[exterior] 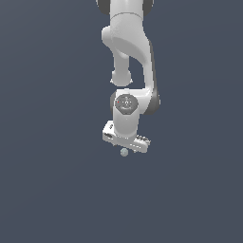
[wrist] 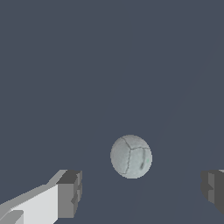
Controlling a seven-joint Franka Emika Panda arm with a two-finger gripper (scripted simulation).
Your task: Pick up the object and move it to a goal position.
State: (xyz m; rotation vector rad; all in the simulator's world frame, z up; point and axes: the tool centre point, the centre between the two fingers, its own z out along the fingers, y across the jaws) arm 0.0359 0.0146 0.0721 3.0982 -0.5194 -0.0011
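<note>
The object is a tiny pale grey-green ball (exterior: 124, 152) on the dark floor, in full view just below the white arm's hand in the exterior view. In the wrist view the ball (wrist: 131, 156) has faint dark seam lines and lies between and a little beyond my two fingers. My gripper (wrist: 141, 194) is open and empty; one finger (wrist: 69, 194) and the other finger (wrist: 213, 189) stand wide apart on either side of the ball, not touching it. In the exterior view the fingers are hidden behind the hand (exterior: 125, 137).
The white arm (exterior: 129, 52) comes down from the top middle of the exterior view. A plain dark grey-blue floor (exterior: 57, 180) fills the rest of both views.
</note>
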